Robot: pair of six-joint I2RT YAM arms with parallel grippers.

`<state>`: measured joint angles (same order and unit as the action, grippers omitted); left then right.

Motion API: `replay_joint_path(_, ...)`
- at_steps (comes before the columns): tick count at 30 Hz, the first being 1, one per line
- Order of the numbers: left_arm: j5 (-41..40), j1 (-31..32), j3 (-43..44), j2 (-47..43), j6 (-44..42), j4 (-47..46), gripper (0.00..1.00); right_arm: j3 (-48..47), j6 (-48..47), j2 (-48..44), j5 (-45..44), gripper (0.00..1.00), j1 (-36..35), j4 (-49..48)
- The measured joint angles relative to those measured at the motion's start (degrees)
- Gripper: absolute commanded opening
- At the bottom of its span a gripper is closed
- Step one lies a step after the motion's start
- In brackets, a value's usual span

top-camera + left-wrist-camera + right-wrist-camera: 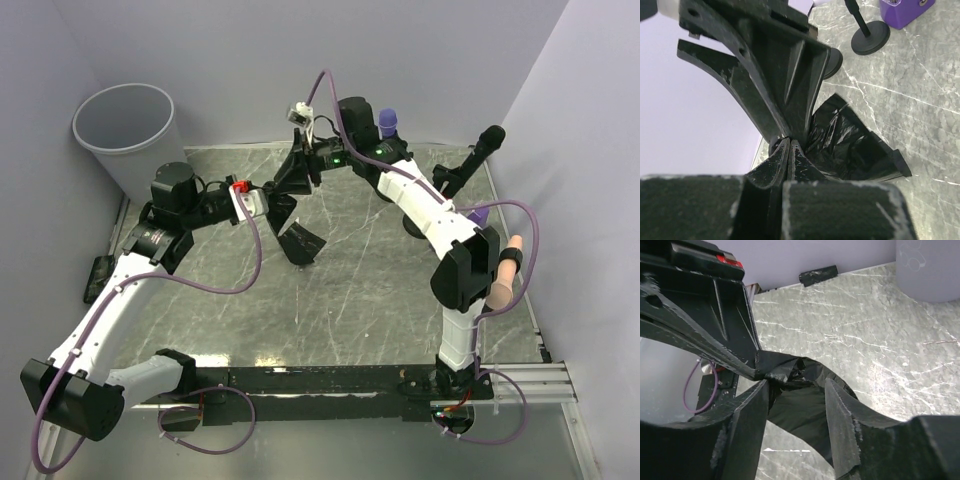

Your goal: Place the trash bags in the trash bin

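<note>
Light grey plastic, the trash bin (pixel 140 160) stands in the far left corner of the marbled table (pixel 380 290), upright and open-mouthed, and from above I see nothing black in the part of its inside that shows; so, as I judge it, the real work is not yet done; to the right of it, well apart, my left gripper (pixel 285 212) has its fingers pressed together on a pinch of the black trash bag (pixel 303 243), which hangs crumpled below the two hands over the middle of the table, its lower end at or just above the surface, I cannot tell which; it is the only bag I can make out in any view; just to the right again, my right gripper (pixel 797 390) meets the left one over the same bunch of plastic, its fingers standing apart with the film between them, astride it rather than clamped; what I count as done is the pick-up, with one hand holding firm; what is left, by my reckoning, is the carry leftward and far to the bin's rim, and then the drop inside.
</note>
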<state>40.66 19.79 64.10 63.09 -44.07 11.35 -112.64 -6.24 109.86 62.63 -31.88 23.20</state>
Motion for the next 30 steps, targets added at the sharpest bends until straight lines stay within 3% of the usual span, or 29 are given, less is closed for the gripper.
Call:
replay_joint_path(4, -0.02, 0.09, 0.0, -0.02, 0.37, -0.44, 0.01, -0.59, -1.55, 0.33, 0.13, 0.43, -0.39, 0.68)
replay_joint_path(9, -0.09, 0.15, 0.0, -0.15, 1.38, -1.75, 0.01, -1.07, -2.51, 0.33, 2.12, 0.01, -0.55, 0.35)
replay_joint_path(22, -9.18, 0.15, -1.92, -0.79, 9.35, -6.71, 0.01, 0.68, -3.26, -1.05, 0.17, 0.0, 0.68, 0.66)
replay_joint_path(30, -10.21, 0.15, -3.26, -1.14, 16.5, -8.0, 0.01, 3.32, -4.13, -4.61, -3.1, 0.0, 3.13, 1.66)
